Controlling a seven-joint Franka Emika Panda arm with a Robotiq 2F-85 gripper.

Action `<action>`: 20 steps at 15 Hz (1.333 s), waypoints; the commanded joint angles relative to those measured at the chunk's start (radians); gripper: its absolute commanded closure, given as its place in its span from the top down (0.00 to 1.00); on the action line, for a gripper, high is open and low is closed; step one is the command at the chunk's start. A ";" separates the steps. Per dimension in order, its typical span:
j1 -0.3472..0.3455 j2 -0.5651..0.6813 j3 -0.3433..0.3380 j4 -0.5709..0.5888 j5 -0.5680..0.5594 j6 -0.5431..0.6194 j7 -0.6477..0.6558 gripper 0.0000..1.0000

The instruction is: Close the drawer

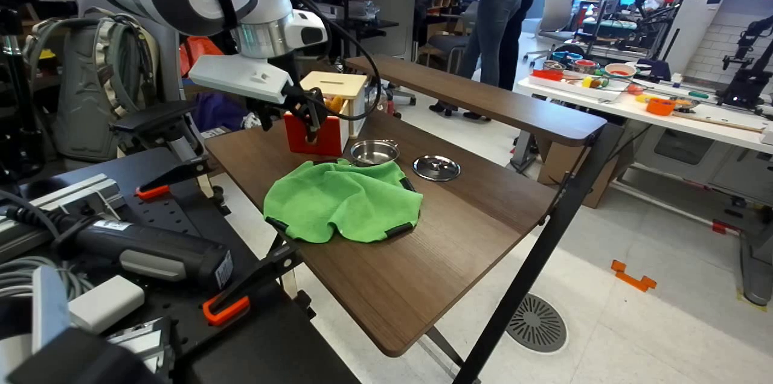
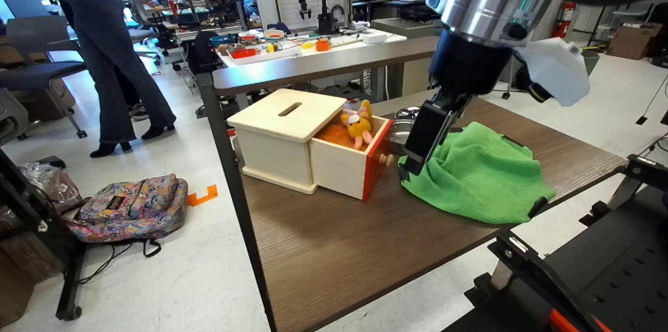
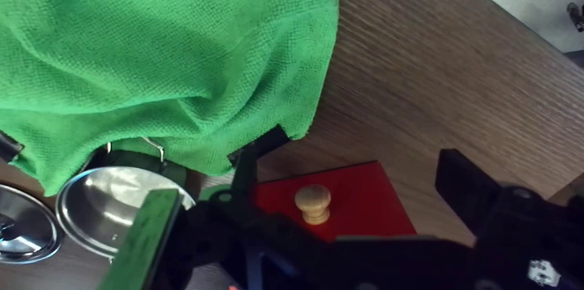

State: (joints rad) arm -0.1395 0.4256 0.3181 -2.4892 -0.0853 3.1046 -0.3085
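Observation:
The drawer, with its red front (image 2: 373, 167), sticks out of the light-wood box (image 2: 274, 149). An orange-yellow toy (image 2: 358, 126) and fuzzy orange stuff lie inside it. The drawer front also shows in an exterior view (image 1: 331, 136) and in the wrist view (image 3: 360, 194). Its round wooden knob (image 3: 313, 203) points toward my gripper. My gripper (image 3: 351, 162) is open and empty, its fingers wide apart in front of the red front. In an exterior view the gripper (image 2: 416, 162) looks a little apart from the knob. The lower part of the front is hidden behind the gripper in the wrist view.
A green cloth (image 1: 344, 203) lies on the brown table (image 1: 416, 293) in front of the drawer. A steel pot (image 1: 374, 153) and its lid (image 1: 436, 168) stand beside it. A raised wooden shelf (image 1: 471, 94) runs along the table's side.

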 commanded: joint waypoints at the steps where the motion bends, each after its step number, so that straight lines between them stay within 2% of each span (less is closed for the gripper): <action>1: -0.103 0.073 0.071 0.033 -0.015 0.028 -0.054 1.00; 4: -0.126 0.104 0.072 0.063 -0.030 0.009 -0.070 1.00; 8: -0.116 0.149 0.068 0.106 -0.042 0.004 -0.086 1.00; 20: -0.024 0.211 0.005 0.201 -0.080 -0.006 -0.072 1.00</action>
State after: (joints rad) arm -0.1968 0.6240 0.3480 -2.3190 -0.1346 3.1035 -0.3910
